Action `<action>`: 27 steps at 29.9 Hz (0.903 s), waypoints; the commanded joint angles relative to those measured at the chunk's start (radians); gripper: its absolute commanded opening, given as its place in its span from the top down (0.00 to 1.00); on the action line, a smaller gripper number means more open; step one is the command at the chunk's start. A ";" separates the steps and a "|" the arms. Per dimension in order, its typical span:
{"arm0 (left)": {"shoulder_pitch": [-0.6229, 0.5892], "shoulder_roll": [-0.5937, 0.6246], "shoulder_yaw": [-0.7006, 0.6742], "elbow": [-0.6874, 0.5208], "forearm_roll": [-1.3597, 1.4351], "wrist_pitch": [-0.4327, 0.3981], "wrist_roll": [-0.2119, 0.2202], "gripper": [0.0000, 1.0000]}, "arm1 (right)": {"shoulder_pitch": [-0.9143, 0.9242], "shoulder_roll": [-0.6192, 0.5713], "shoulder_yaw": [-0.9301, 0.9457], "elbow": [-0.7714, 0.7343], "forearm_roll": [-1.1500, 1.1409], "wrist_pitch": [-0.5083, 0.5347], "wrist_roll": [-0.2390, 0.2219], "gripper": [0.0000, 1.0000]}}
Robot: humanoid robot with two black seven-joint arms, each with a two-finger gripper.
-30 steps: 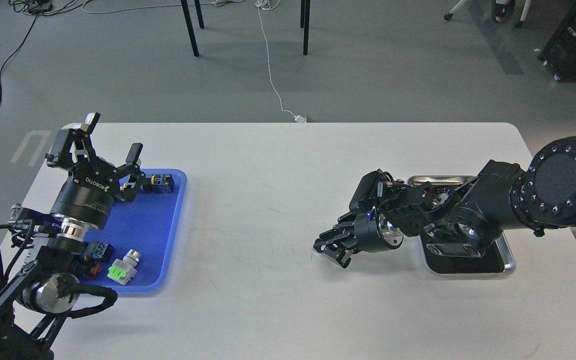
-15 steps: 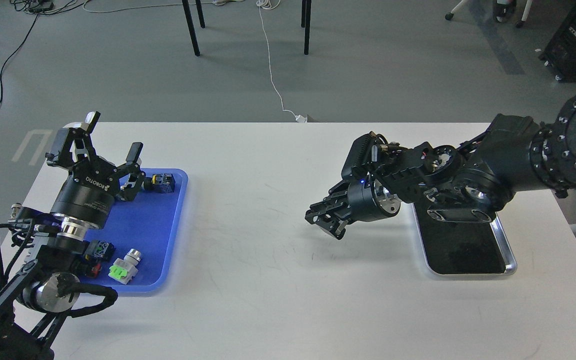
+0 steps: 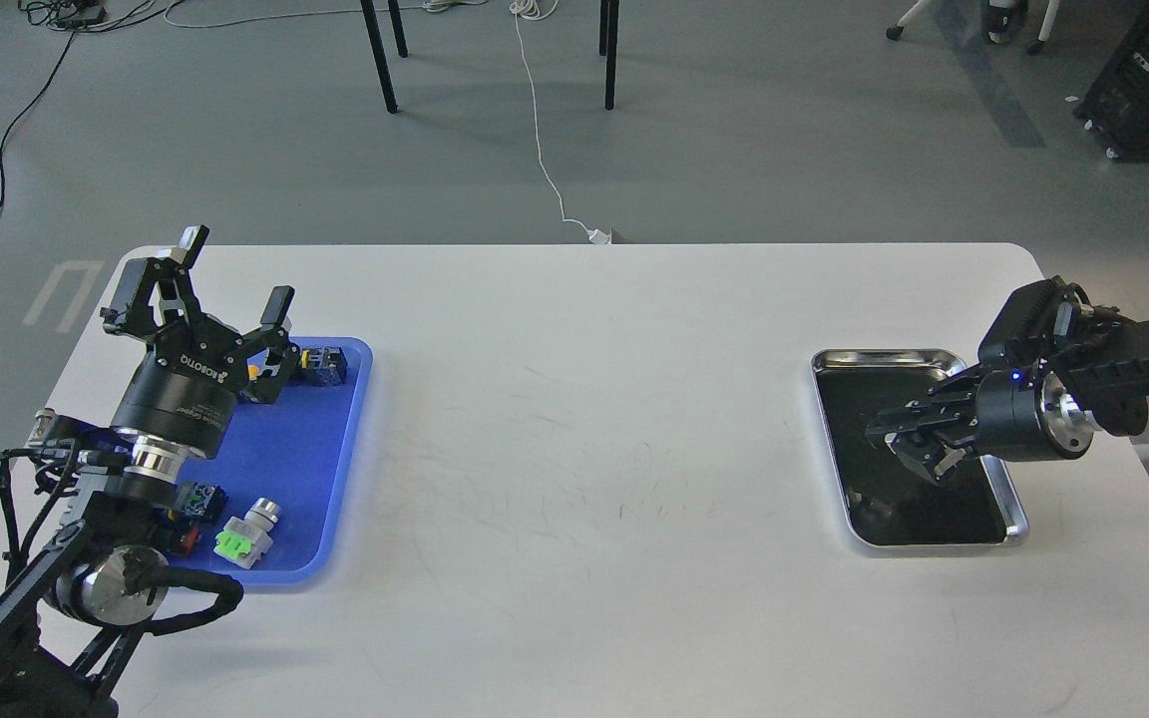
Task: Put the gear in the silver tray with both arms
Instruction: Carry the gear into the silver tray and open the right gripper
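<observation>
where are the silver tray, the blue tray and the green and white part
silver tray (image 3: 880,357): head view, far rim.
blue tray (image 3: 280,454): head view, bare floor.
green and white part (image 3: 240,539): head view, green body.

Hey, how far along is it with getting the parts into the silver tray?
Nothing looks delivered: the silver tray shows only its dark bottom. The right claw hangs over that tray; whether it holds anything cannot be told. The left claw is open above the blue tray, where the parts lie, among them a green-and-white switch. All the carrying is left.
</observation>
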 commanded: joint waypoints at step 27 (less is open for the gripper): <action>-0.003 -0.009 0.002 0.000 0.002 -0.002 0.002 0.02 | -0.144 -0.121 0.270 -0.024 0.014 -0.011 0.000 0.03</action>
